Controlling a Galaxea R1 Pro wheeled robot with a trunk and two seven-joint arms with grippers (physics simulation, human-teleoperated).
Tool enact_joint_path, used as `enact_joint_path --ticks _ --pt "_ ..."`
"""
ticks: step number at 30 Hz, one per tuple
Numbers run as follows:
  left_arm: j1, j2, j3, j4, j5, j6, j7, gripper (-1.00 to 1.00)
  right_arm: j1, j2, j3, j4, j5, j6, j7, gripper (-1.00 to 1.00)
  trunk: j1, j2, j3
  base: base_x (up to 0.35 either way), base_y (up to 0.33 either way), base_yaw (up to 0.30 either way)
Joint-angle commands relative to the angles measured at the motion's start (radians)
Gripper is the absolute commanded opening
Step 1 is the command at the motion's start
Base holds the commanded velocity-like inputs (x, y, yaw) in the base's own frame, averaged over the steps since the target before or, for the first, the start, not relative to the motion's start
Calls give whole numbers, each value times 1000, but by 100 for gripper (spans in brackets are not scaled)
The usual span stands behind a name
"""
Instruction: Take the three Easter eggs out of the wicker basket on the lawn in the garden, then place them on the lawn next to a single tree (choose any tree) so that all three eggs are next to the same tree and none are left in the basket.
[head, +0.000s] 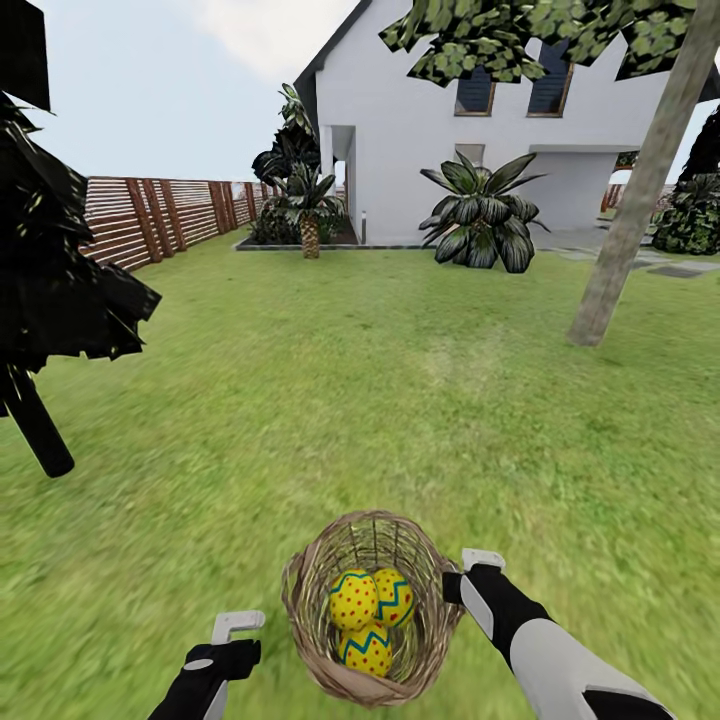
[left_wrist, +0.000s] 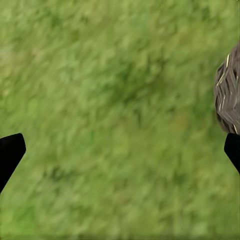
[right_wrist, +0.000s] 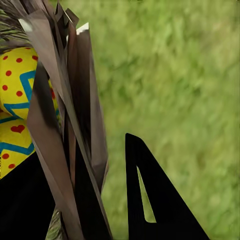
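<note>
Low in the frame's centre we see three eggs (head: 368, 615) inside the basket (head: 310, 610) above the lawn (head: 350, 400). Our right gripper (head: 462, 575) clamps the basket's rim at its right side. Our left gripper (head: 232, 640), fingers spread apart, hovers just left of it. The tree (head: 630, 210) stands upper right.

Black-and-white arms; white-tipped right claw (head: 468, 573)

open lawn (head: 380, 400) ahead, basket wall (head: 300, 610) flanking eggs
</note>
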Motion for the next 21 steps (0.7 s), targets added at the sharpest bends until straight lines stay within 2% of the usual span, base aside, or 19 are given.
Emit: enact_joint_path --ticks 1,21 --pt "0 0 0 -2 4 5 4 100 0 1 -7 -2 -4 4 -3 -100 -4 7 2 0 0 0" --pt "0 0 0 -2 4 5 5 100 0 2 -7 -6 -4 3 -3 -100 -81 147 65 0 0 0"
